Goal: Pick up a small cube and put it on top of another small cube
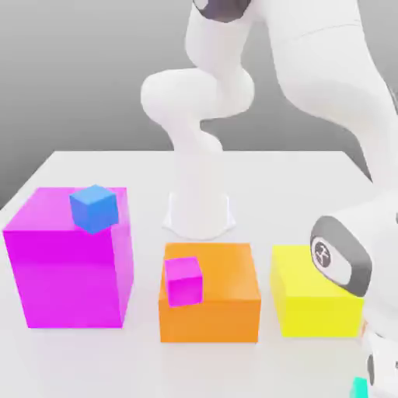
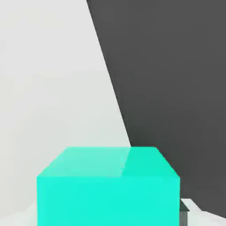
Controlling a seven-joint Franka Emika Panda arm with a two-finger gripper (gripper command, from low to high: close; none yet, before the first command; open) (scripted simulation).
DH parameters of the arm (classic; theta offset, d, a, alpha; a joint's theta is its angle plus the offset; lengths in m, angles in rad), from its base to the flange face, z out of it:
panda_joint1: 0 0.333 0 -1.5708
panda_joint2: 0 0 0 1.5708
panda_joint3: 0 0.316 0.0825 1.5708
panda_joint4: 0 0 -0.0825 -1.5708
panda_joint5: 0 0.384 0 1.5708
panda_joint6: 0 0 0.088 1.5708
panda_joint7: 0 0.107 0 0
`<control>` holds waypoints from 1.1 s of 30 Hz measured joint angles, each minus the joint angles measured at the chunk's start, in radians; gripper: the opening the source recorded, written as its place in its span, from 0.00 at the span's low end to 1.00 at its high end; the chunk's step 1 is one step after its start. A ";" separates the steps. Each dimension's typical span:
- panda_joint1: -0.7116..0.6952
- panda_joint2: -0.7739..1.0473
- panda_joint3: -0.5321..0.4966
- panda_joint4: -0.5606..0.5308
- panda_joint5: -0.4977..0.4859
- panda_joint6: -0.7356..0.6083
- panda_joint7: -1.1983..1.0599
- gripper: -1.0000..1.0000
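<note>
Gripper (image 2: 110, 216) closed on the small teal cube (image 2: 108, 185)

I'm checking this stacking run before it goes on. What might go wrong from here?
1. The teal cube sits close to the table edge in the hand view; a slip could drop it off the table.
2. The pink cube rests on the orange block, near its front corner, so an off-centre placement may push it off.
3. Carrying across, the arm passes the yellow block and could clip it.
</note>
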 joint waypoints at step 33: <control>-0.313 -0.804 -0.185 -0.687 -0.010 -0.115 0.045 1.00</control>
